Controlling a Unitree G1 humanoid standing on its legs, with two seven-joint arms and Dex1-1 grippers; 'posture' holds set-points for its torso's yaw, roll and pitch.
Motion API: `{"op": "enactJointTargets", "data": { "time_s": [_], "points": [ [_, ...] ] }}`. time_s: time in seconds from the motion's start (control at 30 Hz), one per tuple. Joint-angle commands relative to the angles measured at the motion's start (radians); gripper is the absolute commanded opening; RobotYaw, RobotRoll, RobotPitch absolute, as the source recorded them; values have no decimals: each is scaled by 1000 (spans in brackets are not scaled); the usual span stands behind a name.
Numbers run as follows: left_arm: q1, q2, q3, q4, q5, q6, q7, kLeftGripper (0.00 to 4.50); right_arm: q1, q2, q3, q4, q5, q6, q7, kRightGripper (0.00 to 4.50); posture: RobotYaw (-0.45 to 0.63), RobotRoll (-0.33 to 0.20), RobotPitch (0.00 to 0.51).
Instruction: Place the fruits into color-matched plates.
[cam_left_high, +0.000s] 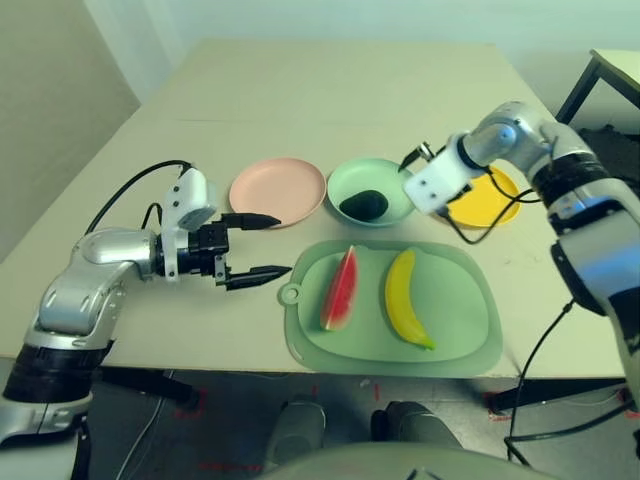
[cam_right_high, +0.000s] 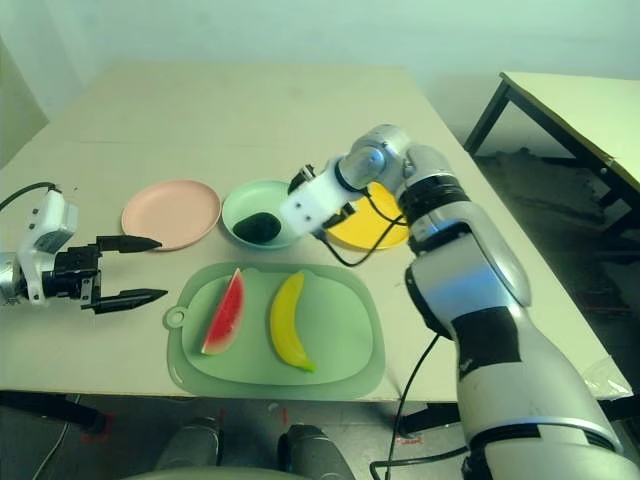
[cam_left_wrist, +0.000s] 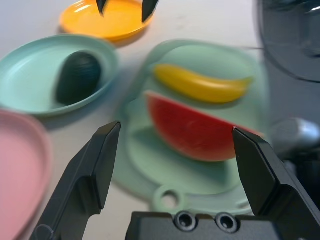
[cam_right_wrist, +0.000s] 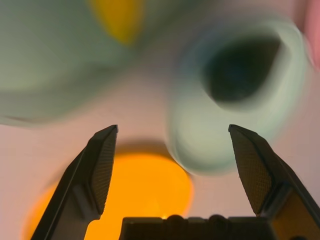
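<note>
On the large rounded-rectangular green mat with a ring tab (cam_left_high: 470, 345), two fruits are found: a red toy watermelon wedge with green rind (cam_left_high: 340, 290), laid nearer the tab, and a curved yellow toy banana (cam_left_high: 403, 300) beside it, the two not touching. A small dark green toy avocado (cam_left_high: 364, 206) is seated in the round shallow mint green plate (cam_left_high: 372, 170), which is flanked by the round shallow pale pink plate (cam_left_high: 277, 190) and the round shallow bright yellow plate (cam_left_high: 485, 200); both of these are unfilled. The left gripper (cam_left_high: 272, 249), black-fingered, is observed beside the mat on the tab side, its fingers spread wide with nothing held. The right gripper (cam_right_wrist: 173, 127) is likewise wide open and empty, positioned over the area between the mint and yellow plates. Placement of the avocado is judged complete; two fruits remain to be sorted. For the next step, the banana is probably to be straddled by the right gripper, closed upon gently, lifted and set in the yellow plate; the wedge is then best assigned to the left gripper and the pink plate.
</note>
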Motion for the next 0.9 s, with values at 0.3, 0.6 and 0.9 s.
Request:
{"op": "enactJointTargets", "data": {
  "time_s": [0.3,0.6,0.9],
  "points": [
    [-27,14,-47,-4,8,-80,-139,4500,134,-35,71,-464,172,290,109,4457,86,0,46],
    [-10,-18,-49,-34,9,-72,-79,4500,186,13,98,-449,47,216,46,4457,94,0,50],
    [28,-10,-45,-71,6,-67,-55,4500,208,65,155,-354,-50,157,-3,4457,119,0,53]
  ]
}}
